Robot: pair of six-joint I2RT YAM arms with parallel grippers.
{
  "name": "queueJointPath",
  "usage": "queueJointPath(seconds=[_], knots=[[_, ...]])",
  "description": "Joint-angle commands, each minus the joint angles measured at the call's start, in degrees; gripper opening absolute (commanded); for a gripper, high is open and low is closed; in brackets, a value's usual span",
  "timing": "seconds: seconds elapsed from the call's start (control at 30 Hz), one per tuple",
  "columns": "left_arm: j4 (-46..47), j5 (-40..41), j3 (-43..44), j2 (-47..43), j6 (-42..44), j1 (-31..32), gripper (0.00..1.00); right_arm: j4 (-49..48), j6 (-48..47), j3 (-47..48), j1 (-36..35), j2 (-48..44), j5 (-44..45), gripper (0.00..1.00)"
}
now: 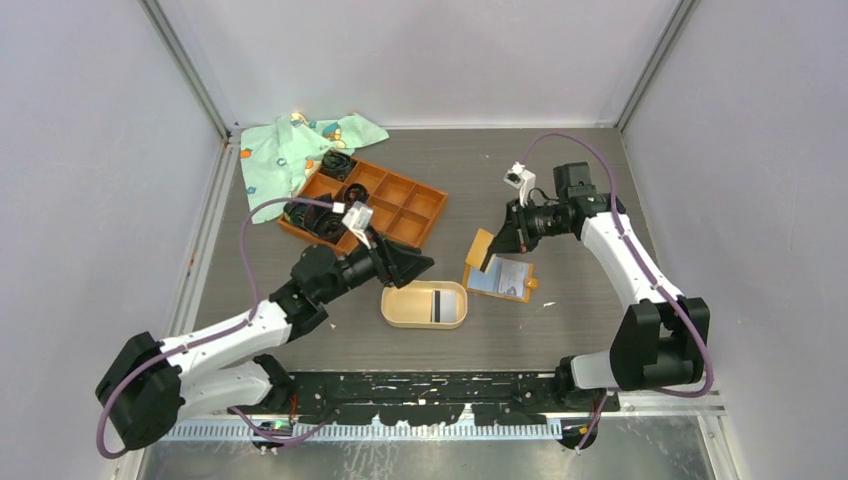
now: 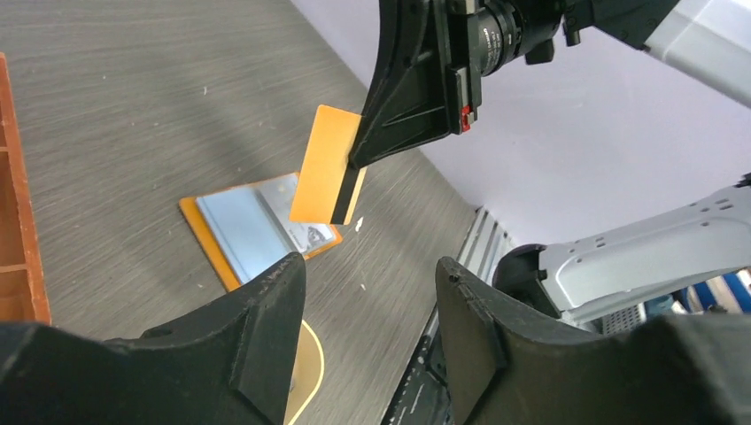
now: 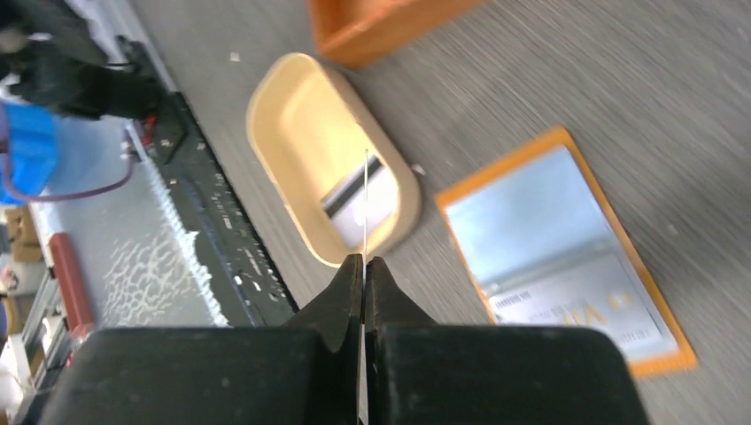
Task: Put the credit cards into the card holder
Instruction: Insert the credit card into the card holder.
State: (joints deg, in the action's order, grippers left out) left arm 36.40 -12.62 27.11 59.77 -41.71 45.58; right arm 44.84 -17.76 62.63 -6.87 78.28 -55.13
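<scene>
The beige oval tray lies at the table's middle front, with one credit card [image 1: 440, 305], pale with a black stripe, inside it. Just up and left of the tray, my left gripper [image 1: 418, 266] hangs open with nothing between its fingers [image 2: 266, 310]. My right gripper [image 1: 490, 258] is shut on an orange credit card [image 2: 326, 177] with a black stripe, held upright above the open orange wallet [image 1: 500, 280]. In the right wrist view this card [image 3: 365, 204] shows edge-on in front of the tray. Another card [image 3: 584, 314] sits in the wallet [image 3: 531, 212].
A large orange grid tray [image 1: 390, 205] holding black coiled bands [image 1: 338, 162] stands at the back left, partly on a green patterned cloth [image 1: 285, 150]. A black rail [image 1: 420, 385] runs along the near edge between the arm bases.
</scene>
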Motion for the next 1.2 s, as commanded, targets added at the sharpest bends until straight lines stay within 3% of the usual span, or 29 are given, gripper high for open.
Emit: queueJointPath(seconds=[0.0, 0.2, 0.3, 0.57, 0.83, 1.17], knots=[[-13.8, -3.7, 9.3, 6.5, 4.5, -0.3, 0.56, -1.5, 4.3, -2.0, 2.4, 0.6, 10.1, 0.01], [-20.5, -7.1, 19.9, 20.7, 1.5, -0.2, 0.54, -3.0, 9.3, -4.8, 8.7, 4.3, 11.2, 0.01], [-27.0, -2.5, 25.3, 25.0, 3.4, 0.8, 0.54, -3.5, 10.9, -5.7, 10.2, 5.4, 12.9, 0.01], [-31.5, 2.2, 31.9, 36.1, 5.1, 4.3, 0.55, -3.4, 13.2, -5.8, 12.2, 9.8, 14.1, 0.01], [-36.2, 4.0, 39.3, 43.0, 8.7, 4.5, 0.56, -3.5, 15.2, -4.6, 12.2, 12.7, 18.2, 0.01], [-42.8, 4.7, 46.0, 49.8, 9.4, 4.5, 0.56, -4.0, 16.8, -2.8, 12.2, 17.6, 16.1, 0.01]])
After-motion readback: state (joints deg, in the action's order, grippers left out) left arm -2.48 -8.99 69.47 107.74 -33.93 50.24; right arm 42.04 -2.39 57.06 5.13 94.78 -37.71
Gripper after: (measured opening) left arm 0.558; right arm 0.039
